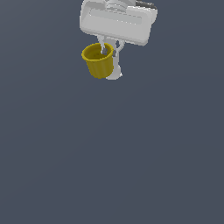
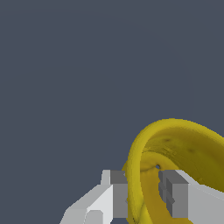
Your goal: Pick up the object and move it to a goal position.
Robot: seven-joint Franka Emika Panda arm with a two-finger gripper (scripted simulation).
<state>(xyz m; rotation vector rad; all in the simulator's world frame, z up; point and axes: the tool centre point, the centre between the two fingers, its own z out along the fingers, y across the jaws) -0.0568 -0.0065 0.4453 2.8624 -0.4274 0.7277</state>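
Wrist view, closest in: gripper [image 2: 142,197] clamped on the wall of the mustard-yellow cup [image 2: 183,144], one finger [image 2: 119,194] outside the rim, the other inside the mouth. Exterior view: cup [image 1: 98,61] hangs under the white gripper [image 1: 110,59] near the frame's top, mouth upward and slightly tilted, held clear of the plain grey-blue ground [image 1: 131,166] behind it.
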